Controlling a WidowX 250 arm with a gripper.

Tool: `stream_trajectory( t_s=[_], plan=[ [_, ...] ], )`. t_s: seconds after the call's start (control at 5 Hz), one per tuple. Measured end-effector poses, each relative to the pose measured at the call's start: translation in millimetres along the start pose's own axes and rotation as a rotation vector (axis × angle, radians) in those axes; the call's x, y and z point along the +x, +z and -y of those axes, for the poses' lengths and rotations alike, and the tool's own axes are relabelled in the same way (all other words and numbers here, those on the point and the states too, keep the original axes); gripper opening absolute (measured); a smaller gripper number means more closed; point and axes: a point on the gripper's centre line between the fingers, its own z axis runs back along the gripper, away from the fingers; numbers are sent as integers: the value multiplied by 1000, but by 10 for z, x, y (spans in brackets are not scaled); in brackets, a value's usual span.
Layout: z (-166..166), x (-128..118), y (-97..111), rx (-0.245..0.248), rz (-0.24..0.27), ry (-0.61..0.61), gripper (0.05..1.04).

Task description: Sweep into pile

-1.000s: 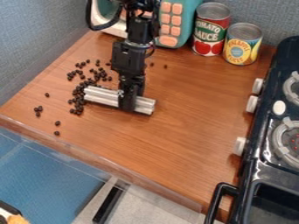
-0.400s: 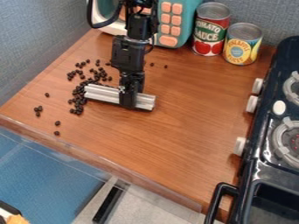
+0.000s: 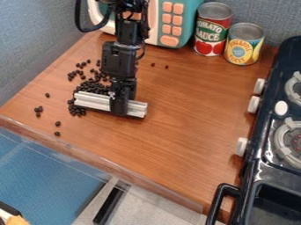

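Note:
The black gripper (image 3: 120,105) hangs low over the left part of the wooden surface, shut on a silver ridged bar (image 3: 94,101) that extends out on both sides of it. Dark beans (image 3: 94,87) lie thickly behind the bar, and some show at its left end. A looser group (image 3: 76,74) lies farther back. Stray beans lie apart at the left and front left, with a couple (image 3: 166,67) toward the back; the arm and bar hide part of the cluster.
A teal and white toy microwave (image 3: 187,22) stands at the back, beside a tomato sauce can (image 3: 212,29) and a pineapple can (image 3: 244,44). At the right is a black toy stove (image 3: 258,154) with white knobs. The wooden surface's front edge (image 3: 100,159) slants across below.
The gripper and bar have shifted left and slightly toward the front. The bar's left end now lies where some beans showed before.

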Motion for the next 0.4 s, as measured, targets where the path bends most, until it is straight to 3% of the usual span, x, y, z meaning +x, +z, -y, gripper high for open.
stream_trajectory(
  t_s=[0.2,0.4],
  plan=[
    [-124,46,91,21,-24,-22,381],
    [-238,78,217,-23,-50,-47,381]
  ],
)
